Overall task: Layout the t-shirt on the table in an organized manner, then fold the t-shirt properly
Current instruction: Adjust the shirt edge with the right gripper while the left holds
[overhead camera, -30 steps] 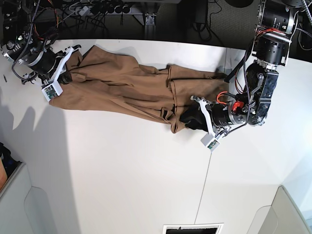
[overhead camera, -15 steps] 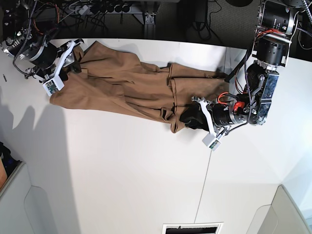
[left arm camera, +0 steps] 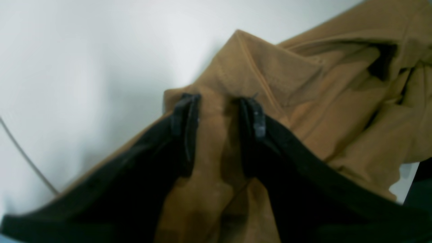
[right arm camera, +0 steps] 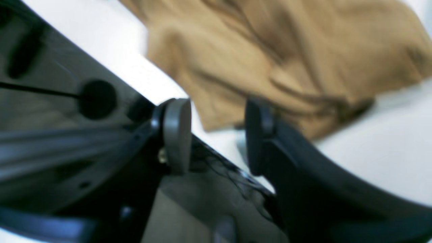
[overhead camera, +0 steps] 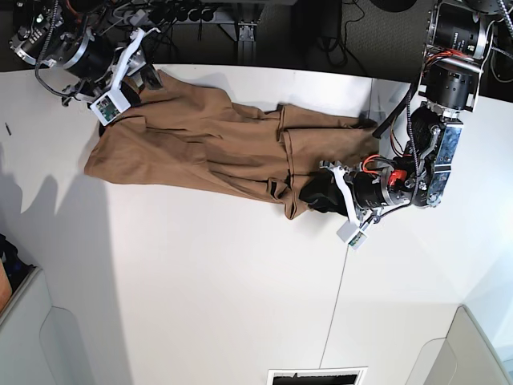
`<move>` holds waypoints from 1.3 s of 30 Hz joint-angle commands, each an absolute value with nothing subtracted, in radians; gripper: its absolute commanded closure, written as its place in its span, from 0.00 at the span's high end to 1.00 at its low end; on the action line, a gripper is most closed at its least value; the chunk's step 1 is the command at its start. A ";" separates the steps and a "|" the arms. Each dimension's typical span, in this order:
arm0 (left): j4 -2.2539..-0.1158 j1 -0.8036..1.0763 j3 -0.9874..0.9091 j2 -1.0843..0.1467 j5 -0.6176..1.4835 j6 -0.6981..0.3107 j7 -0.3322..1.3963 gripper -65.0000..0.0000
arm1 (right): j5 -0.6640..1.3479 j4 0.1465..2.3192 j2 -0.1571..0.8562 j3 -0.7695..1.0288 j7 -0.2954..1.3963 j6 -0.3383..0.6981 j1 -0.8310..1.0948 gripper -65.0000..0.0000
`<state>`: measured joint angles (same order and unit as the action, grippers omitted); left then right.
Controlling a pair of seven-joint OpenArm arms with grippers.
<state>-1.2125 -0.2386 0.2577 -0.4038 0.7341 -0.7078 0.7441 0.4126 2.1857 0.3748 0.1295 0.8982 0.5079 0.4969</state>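
Note:
The tan-brown t-shirt (overhead camera: 200,136) lies stretched lengthwise across the far half of the white table (overhead camera: 200,281), creased and bunched near its middle. My left gripper (overhead camera: 314,192) rests on the shirt's near right corner. In the left wrist view its fingers (left arm camera: 185,118) stand apart over a ridge of t-shirt (left arm camera: 303,101) that fills the gap of the left gripper (left arm camera: 219,104). My right gripper (overhead camera: 151,79) hangs open at the shirt's far left corner, by the table's back edge. The right wrist view shows that right gripper (right arm camera: 217,111) empty, with the t-shirt (right arm camera: 270,50) beyond the tips.
Black cables and a power strip (overhead camera: 176,16) run behind the table's back edge. A thin dark seam (overhead camera: 337,305) crosses the tabletop on the right. A rectangular vent opening (overhead camera: 317,377) sits at the near edge, and grey panels (overhead camera: 32,321) fill the near corners.
My right gripper has opened, let go of the shirt's left end and moved back toward the table's far edge. The shirt's left end now lies flat. The left arm has barely shifted.

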 commanded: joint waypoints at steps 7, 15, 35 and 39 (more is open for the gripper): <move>-1.218 -0.252 0.255 -0.413 0.766 -0.698 0.764 0.37 | 0.371 2.145 0.385 0.119 0.795 0.521 0.484 0.40; -1.218 -0.252 0.255 -0.416 0.766 -0.698 0.768 0.37 | 0.159 1.982 0.385 -0.159 0.759 0.435 0.388 0.40; -1.218 -0.252 0.255 -0.416 0.767 -0.698 0.768 0.37 | 0.089 1.970 0.385 -0.271 0.752 0.344 0.308 0.00; -1.218 -0.252 0.255 -0.416 0.766 -0.698 0.775 0.37 | 0.090 2.076 0.384 -0.271 0.760 0.343 0.311 0.00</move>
